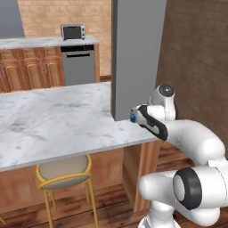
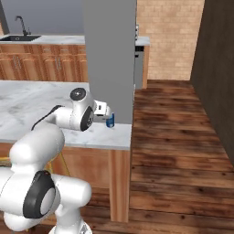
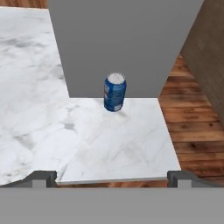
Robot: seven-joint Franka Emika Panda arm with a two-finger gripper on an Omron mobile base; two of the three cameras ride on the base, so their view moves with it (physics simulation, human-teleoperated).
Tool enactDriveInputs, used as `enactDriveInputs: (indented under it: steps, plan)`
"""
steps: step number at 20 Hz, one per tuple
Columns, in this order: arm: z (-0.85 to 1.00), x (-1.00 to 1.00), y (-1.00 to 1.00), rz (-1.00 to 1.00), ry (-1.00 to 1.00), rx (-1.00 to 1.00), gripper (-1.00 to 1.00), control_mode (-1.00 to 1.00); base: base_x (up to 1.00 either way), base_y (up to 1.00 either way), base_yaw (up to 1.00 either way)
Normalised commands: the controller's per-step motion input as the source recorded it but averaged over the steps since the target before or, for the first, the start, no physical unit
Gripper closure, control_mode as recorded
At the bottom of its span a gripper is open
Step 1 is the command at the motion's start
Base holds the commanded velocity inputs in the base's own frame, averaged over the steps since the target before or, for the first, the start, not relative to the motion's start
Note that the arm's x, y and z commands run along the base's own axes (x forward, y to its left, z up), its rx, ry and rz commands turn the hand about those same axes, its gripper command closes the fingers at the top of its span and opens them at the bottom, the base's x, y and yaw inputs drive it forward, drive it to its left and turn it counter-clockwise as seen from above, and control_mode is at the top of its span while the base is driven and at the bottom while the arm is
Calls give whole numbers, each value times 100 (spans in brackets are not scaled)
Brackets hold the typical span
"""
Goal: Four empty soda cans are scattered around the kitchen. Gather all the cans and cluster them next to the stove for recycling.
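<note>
The white Franka arm with dark joints folds forward at elbow height, forearm reaching toward twelve o'clock. Its two-finger gripper [image 3: 112,178] is level and spread wide, dark fingertips [image 3: 43,177] at seven and five o'clock, nothing between them.

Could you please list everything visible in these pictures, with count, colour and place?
blue soda can with silver top: one, blue, upright on the marble island near its corner, in front of the grey pillar
grey square pillar: one, grey, rising from the island's end
white marble island counter: one, white with grey veins, on a wooden base
yellow-framed stools: two, one with tan seat under the island's edge, another's leg just showing at the lower left
stainless steel dishwasher: one, steel, among the far wooden cabinets
silver toaster oven: one, on the far counter
black faucet: one, at the far sink
white arm's gripper: one, jaws open, short of the can, holding nothing
</note>
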Motion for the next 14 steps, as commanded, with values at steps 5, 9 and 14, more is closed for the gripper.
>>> enactDriveInputs:
  steps: [5,9,14]
  plan:
    - [-21,17,0,0,0,0,-100,-100,0,0,0]
    - [-11,20,0,0,0,1,-100,-100,0,0,0]
    - [-5,18,0,0,0,2,-100,-100,0,0,0]
